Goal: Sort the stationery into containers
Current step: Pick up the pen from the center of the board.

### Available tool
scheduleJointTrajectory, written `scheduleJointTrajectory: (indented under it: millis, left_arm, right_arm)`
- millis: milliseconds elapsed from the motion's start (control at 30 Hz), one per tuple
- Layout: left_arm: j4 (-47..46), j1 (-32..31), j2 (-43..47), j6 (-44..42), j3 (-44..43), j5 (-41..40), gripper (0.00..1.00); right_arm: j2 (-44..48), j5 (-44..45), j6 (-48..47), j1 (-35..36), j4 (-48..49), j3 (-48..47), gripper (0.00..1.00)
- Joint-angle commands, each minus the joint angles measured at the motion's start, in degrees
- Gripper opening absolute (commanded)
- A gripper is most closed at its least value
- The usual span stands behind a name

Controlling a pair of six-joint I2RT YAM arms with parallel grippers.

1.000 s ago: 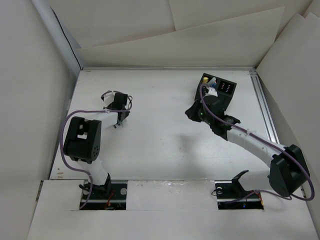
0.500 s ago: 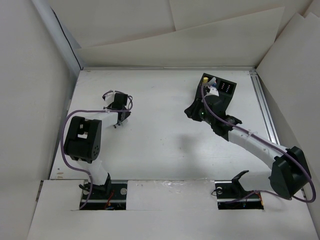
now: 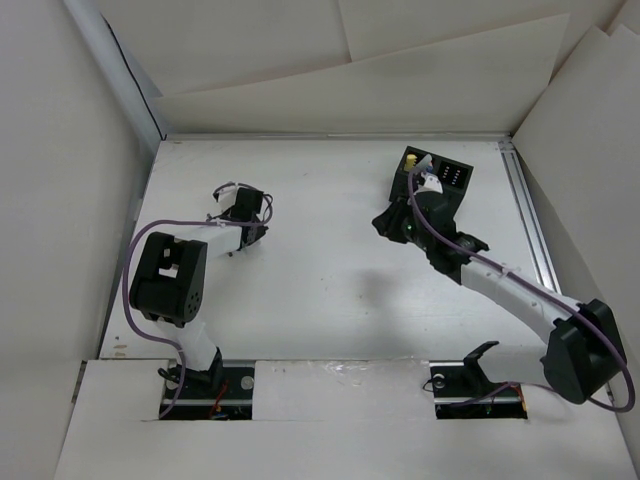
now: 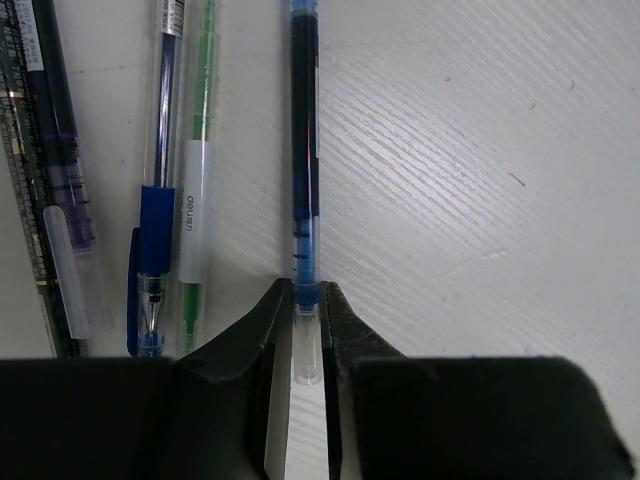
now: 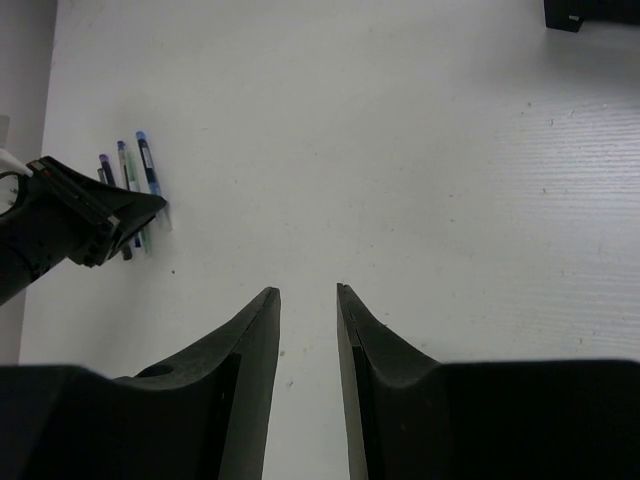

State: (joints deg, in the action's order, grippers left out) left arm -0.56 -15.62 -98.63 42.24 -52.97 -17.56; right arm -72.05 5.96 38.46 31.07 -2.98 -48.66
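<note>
My left gripper (image 4: pixel 305 290) is shut on the clear-capped end of a blue pen (image 4: pixel 303 150) that lies on the white table. To its left lie other stationery: a green pen (image 4: pixel 203 120), a blue ballpoint (image 4: pixel 158 210) and a purple pen (image 4: pixel 58 150). From above, the left gripper (image 3: pixel 243 225) covers these pens. My right gripper (image 5: pixel 308 292) is open and holds nothing. It hovers over bare table (image 3: pixel 385 222), just in front of the containers (image 3: pixel 465 163), a black two-compartment box with a yellow item (image 3: pixel 412 160) in it.
White walls enclose the table at the left, back and right, and a metal rail (image 3: pixel 530 220) runs along its right edge. In the right wrist view the left arm (image 5: pixel 60 225) shows beside the row of pens (image 5: pixel 140 165), and a corner of the black box (image 5: pixel 590 12) sits at top right.
The right gripper's jaws have opened and its arm has drawn back slightly from the box. The left gripper shifted a little to the right over the pens.
</note>
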Motion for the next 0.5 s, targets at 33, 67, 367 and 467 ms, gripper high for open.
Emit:
scheduleJointTrajectory:
  millis: [33, 67, 367, 467]
  left_arm:
    - [1.71, 0.06, -0.16, -0.84, -0.38, 0.51, 0.0]
    - [1.7, 0.06, -0.16, -0.84, -0.38, 0.51, 0.0]
    - [-1.9, -4.06, 10.64, -3.38, 3.14, 3.68, 0.0]
    - [-1.72, -9.67, 12.49, -4.62, 1.3, 4.19, 0.0]
  right_arm:
    - [2.62, -0.42, 0.13, -1.18, 2.37, 0.41, 0.35]
    - [2.62, -0.42, 0.13, -1.19, 2.37, 0.41, 0.35]
    - [0.69, -4.36, 0.13, -1.71, 3.42, -0.2, 0.4]
    - [0.68, -6.91, 0.13, -1.71, 3.95, -0.82, 0.49]
